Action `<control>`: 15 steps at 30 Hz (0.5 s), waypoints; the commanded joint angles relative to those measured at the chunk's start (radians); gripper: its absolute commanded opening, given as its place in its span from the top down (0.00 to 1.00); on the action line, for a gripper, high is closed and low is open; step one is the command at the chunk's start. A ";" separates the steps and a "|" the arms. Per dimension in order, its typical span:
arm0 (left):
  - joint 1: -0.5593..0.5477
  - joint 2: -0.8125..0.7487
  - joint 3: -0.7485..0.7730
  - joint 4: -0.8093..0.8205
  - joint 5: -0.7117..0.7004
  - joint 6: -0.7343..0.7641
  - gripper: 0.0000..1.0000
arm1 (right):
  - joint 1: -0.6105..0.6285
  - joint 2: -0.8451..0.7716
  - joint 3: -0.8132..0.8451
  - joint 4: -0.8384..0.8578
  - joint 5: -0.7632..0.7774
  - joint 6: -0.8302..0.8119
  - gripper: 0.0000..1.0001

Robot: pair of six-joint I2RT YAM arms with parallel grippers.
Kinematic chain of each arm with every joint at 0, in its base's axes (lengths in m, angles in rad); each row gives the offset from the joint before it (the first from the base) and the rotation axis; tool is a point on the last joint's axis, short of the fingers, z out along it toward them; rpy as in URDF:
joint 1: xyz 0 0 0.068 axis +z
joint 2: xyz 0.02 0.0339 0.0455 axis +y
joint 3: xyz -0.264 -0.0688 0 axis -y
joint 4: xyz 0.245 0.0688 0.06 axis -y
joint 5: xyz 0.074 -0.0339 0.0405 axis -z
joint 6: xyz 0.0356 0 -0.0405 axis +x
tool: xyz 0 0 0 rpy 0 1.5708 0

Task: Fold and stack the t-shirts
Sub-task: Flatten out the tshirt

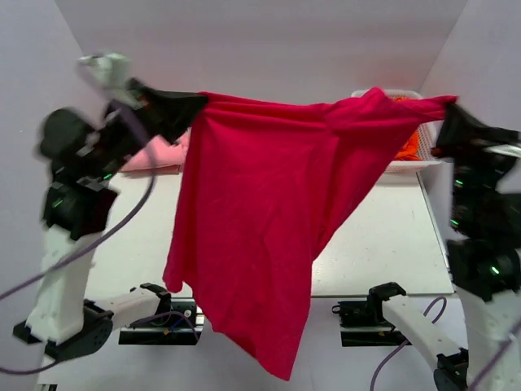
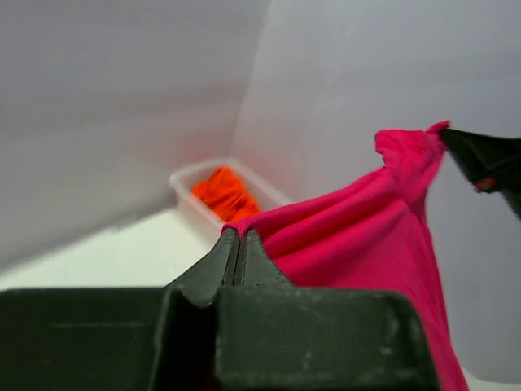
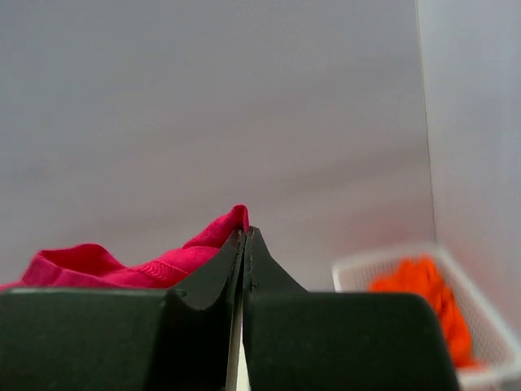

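Looking down from the top camera, I count one crimson t-shirt (image 1: 260,220) strung in the air between my two grippers, above the table (image 1: 391,236). The left gripper (image 1: 199,102) is pinched closed on its upper left corner, and the right gripper (image 1: 446,110) on its upper right corner. The cloth sags in a broad sheet whose lowest tip drops past the table's near edge, between the arm bases. One pink t-shirt (image 1: 159,155) lies on the table at far left, largely hidden behind the left arm and the red cloth. One white basket (image 1: 407,165) sits at the far right corner holding orange t-shirts (image 1: 409,145). The hanging shirt covers most of it, so I cannot count them. The left arm is blurred.

From the left wrist, my fingers are pressed tight together with the crimson hem caught between them. The cloth runs off to the right gripper (image 2: 446,138), which comes in from the right edge, cut off, nipping a bunched corner. Behind, the basket stands in the corner between the walls, its orange contents one crumpled heap. My own gripper body fills the bottom.

From the right wrist, the jaws are closed with barely a sliver between them, a small peak of crimson cloth poking above the tips. More of the shirt trails low to the left, cut off by the gripper body. The basket shows at lower right, clipped by the frame, with orange inside.
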 commanded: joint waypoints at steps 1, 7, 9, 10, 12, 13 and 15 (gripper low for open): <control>0.015 0.111 -0.161 -0.037 -0.124 0.035 0.98 | -0.008 0.073 -0.167 -0.013 0.155 0.069 1.00; 0.015 0.335 -0.413 -0.001 -0.228 0.025 0.46 | -0.012 0.163 -0.509 -0.049 0.185 0.283 1.00; 0.015 0.416 -0.413 -0.033 -0.255 0.012 0.05 | -0.014 0.237 -0.577 -0.074 0.173 0.330 0.87; 0.015 0.458 -0.397 -0.055 -0.265 0.012 0.00 | -0.014 0.263 -0.597 -0.080 0.169 0.343 0.71; 0.015 0.559 -0.352 -0.110 -0.274 0.012 0.00 | -0.016 0.366 -0.567 -0.118 0.179 0.336 0.28; 0.015 0.581 -0.319 -0.150 -0.285 0.002 0.00 | -0.019 0.387 -0.547 -0.149 0.181 0.324 0.10; 0.015 0.595 -0.318 -0.163 -0.285 -0.007 0.00 | -0.016 0.470 -0.468 -0.198 0.188 0.298 0.10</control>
